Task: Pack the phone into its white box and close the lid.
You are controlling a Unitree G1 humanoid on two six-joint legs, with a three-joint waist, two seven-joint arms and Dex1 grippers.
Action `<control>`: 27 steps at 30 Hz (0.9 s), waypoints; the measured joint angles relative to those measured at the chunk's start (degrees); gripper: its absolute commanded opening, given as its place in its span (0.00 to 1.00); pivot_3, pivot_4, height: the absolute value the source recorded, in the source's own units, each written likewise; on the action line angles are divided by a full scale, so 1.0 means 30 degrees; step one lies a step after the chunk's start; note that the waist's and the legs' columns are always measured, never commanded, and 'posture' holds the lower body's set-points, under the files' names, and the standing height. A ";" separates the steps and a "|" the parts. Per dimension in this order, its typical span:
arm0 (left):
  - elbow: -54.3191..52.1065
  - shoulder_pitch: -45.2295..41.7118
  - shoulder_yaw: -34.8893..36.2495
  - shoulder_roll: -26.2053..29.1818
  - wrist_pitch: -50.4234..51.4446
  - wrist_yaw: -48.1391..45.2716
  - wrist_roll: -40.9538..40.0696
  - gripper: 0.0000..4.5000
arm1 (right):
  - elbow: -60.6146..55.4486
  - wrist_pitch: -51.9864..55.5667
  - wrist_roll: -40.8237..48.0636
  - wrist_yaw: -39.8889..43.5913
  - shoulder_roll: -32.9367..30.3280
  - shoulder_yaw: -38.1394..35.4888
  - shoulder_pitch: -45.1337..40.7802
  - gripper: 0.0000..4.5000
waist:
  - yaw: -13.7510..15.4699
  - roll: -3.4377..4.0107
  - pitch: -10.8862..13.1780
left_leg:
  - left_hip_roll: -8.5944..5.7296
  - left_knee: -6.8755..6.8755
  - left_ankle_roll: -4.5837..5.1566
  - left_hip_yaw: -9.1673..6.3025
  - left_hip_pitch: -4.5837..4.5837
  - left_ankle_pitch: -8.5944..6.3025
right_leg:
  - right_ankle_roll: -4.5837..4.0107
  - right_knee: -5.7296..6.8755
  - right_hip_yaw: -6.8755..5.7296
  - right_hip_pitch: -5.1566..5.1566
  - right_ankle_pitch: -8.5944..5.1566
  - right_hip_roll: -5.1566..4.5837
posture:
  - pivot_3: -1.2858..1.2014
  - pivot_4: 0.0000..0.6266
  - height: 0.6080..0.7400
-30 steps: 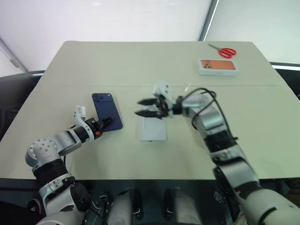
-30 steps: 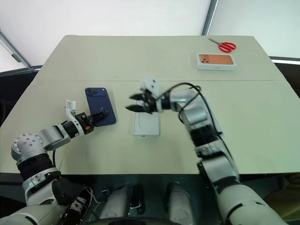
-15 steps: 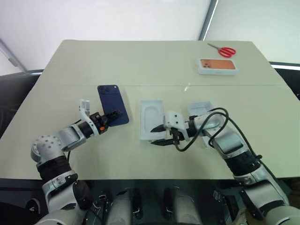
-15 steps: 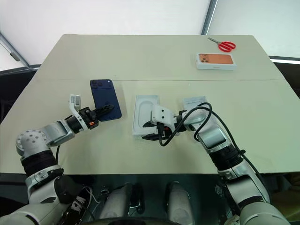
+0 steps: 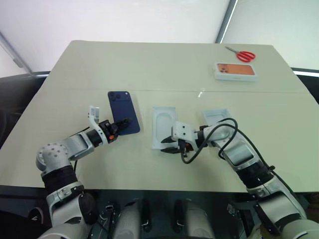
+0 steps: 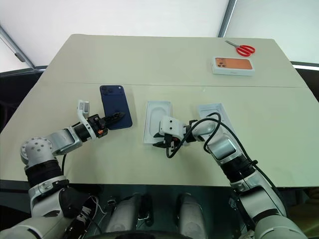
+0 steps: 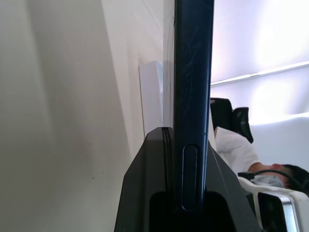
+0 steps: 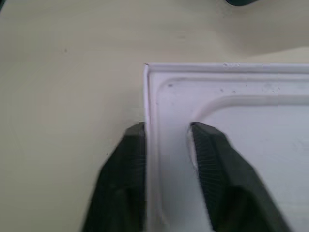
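The dark navy phone is tilted up off the table, and my left gripper is shut on its near edge. In the left wrist view the phone stands edge-on between the fingers. The white box's open base with an oval recess lies at mid-table. My right gripper is closing on its near corner, one finger outside the rim and one inside. A shallow pale white lid lies open side up to the right, partly behind my right arm.
A white box with an orange phone picture and red scissors lie at the far right of the table. In the left wrist view, a person sits beyond the table.
My right arm swung down from above the box base to its near end, and its fingers are closing on the rim. My left gripper carried the phone slightly toward the box base.
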 measured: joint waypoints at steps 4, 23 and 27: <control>-0.0042 0.0022 -0.0124 0.0001 -0.0003 0.0027 -0.0108 0.00 | 0.0000 -0.0359 -0.0207 -0.0041 0.0019 0.0022 0.0001 0.06 | -0.0025 -0.0003 0.0002 | 0.0011 0.0000 0.0000 0.0001 0.0000 0.0000 | -0.0001 0.0001 -0.0004 0.0000 0.0000 0.0008 | 0.52 0.24 0.98; 0.0574 -0.1544 0.0392 0.1127 -0.0104 0.1275 -0.1858 0.00 | -0.1322 0.3520 -0.2019 -0.4197 0.3046 0.0916 0.0082 0.06 | -0.0117 -0.0032 -0.0019 | 0.0036 0.0005 -0.0020 -0.0002 0.0011 0.0012 | -0.0010 0.0007 -0.0005 0.0003 0.0004 0.0029 | 0.52 0.24 0.98; 0.0596 -0.1520 0.0347 0.0957 -0.0106 0.1519 -0.2015 0.00 | -0.1377 0.4566 -0.1486 -0.4204 0.3423 0.0609 0.0023 0.25 | -0.0104 -0.0033 -0.0020 | 0.0036 0.0005 -0.0020 -0.0001 0.0012 0.0013 | -0.0010 0.0008 -0.0007 0.0007 0.0005 0.0036 | 0.52 0.24 0.98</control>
